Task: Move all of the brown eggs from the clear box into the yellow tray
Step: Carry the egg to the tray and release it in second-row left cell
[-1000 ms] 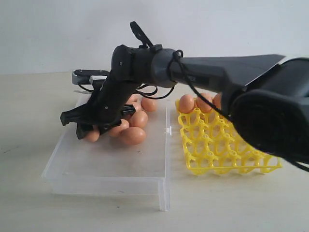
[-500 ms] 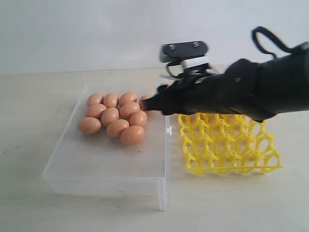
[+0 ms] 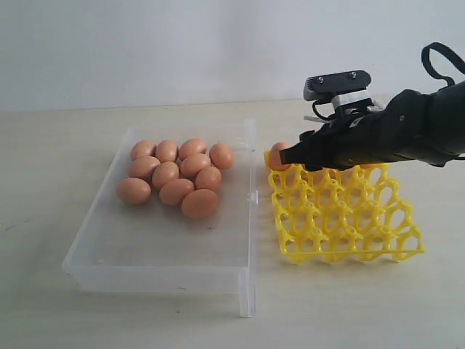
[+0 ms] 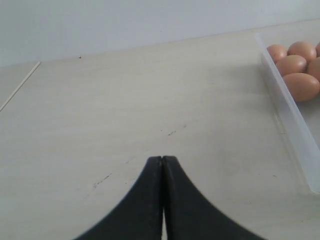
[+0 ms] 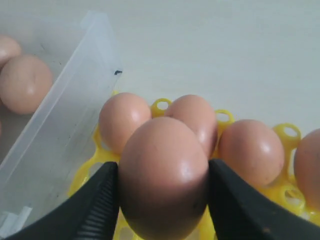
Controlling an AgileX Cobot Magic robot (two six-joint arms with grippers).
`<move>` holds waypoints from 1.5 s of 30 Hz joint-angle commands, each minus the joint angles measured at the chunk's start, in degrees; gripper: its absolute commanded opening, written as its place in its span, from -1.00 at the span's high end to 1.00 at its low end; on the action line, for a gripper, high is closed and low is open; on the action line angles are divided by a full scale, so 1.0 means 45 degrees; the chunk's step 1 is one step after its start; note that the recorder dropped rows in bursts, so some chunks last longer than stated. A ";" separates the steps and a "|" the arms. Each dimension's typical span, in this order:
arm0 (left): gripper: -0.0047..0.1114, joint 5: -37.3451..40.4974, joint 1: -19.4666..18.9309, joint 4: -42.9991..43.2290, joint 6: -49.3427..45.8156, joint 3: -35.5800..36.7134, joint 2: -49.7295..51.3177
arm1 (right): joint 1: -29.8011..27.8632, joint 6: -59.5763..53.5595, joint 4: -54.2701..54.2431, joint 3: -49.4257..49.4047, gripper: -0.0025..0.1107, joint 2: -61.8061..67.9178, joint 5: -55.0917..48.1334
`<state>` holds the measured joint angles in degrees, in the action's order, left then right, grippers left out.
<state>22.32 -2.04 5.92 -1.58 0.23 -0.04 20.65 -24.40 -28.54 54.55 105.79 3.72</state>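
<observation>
The right pincer [image 5: 163,200] pinches 1 egg [image 5: 162,170] across its widest part, with a black finger [image 5: 97,205] on each flank. The jaws stand wide only because the egg fills the gap. Gripping at the waist likely keeps so smooth and rounded a shell from slipping out.

In the exterior view this pincer [image 3: 292,154] hangs low over the upper left corner of the tray [image 3: 341,234], which lies right of centre in the frame. The wrist view shows 4 eggs side by side in the tray's back row. The carried egg therefore probably belongs in a free cup nearby, and should be lowered gently between the peaks.

The left pincer [image 4: 162,159] is pressed together and holds nothing. It sits over bare table [image 4: 100,125] near the box's outer wall and does not appear in the exterior view. I judge it is parked clear of the working arm.

The box [image 3: 160,247] lies left of centre with 11 eggs [image 3: 176,192] huddled in its far half, touching one another.

The eggs are matte, orange-brown, smooth ovals. The box is thin clear plastic, shallow, with low walls. The tray is glossy bright yellow, an open lattice of round cups with pointed peaks. The table is pale, with faint scuffs.
</observation>
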 commanded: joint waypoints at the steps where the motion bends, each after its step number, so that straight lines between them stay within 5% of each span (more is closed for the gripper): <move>1: 0.92 -0.0117 0.0077 -0.0031 0.0060 -0.0051 0.0008 | -0.0074 0.0472 0.0775 0.0693 0.96 0.0466 -0.0128; 28: 0.92 -0.0117 0.0077 -0.0031 0.0060 -0.0051 0.0008 | 0.0599 0.1800 0.1453 0.1147 0.96 0.1368 -0.0058; 37: 0.92 -0.0117 0.0077 -0.0031 0.0060 -0.0051 0.0008 | 0.0599 0.2812 0.1484 0.1147 0.04 0.1368 -0.0058; 45: 0.92 -0.0117 0.0077 -0.0031 0.0060 -0.0051 0.0008 | 0.0599 0.2812 0.1484 0.1147 -0.07 0.1368 -0.0133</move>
<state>22.32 -2.04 5.92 -1.58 0.23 -0.04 23.27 -11.81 -22.50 59.36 112.02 2.68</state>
